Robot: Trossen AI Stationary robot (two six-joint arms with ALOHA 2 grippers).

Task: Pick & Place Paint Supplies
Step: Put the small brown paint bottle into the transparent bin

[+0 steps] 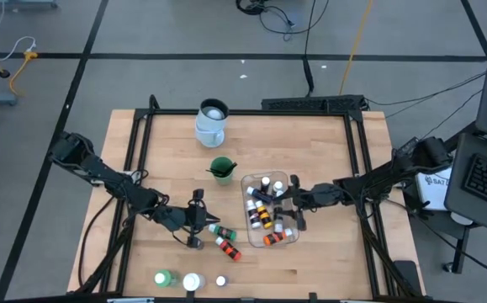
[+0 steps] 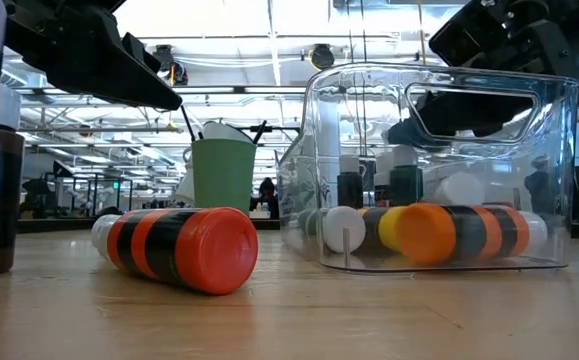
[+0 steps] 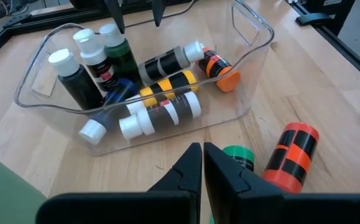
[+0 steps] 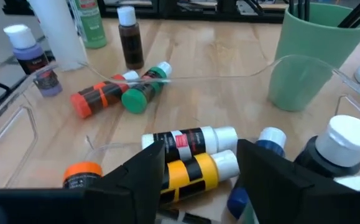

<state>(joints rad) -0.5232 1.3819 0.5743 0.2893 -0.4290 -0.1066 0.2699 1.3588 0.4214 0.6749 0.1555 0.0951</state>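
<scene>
Paint bottles (image 1: 223, 238) — one green, one red-orange — are lying on the counter (image 1: 310, 143) just beside the left gripper (image 1: 194, 229), long axes slanting toward the clear tub (image 1: 270, 180). That gripper is hanging pinched shut and empty, nearer to them than the right gripper (image 1: 289, 206), which is hovering open and empty over the tub. The left wrist view is showing the closed tips just short of the green bottle (image 3: 238, 156).

no text can be read with any certainty; the paint bottles (image 3: 167, 87) in the clear tub (image 3: 254, 37) carry black labels with small white print, too fine to make out; a white sheet (image 1: 435, 181) beside the table's right edge shows dark letters, perhaps "sat", cut off by the keyboard tray
</scene>
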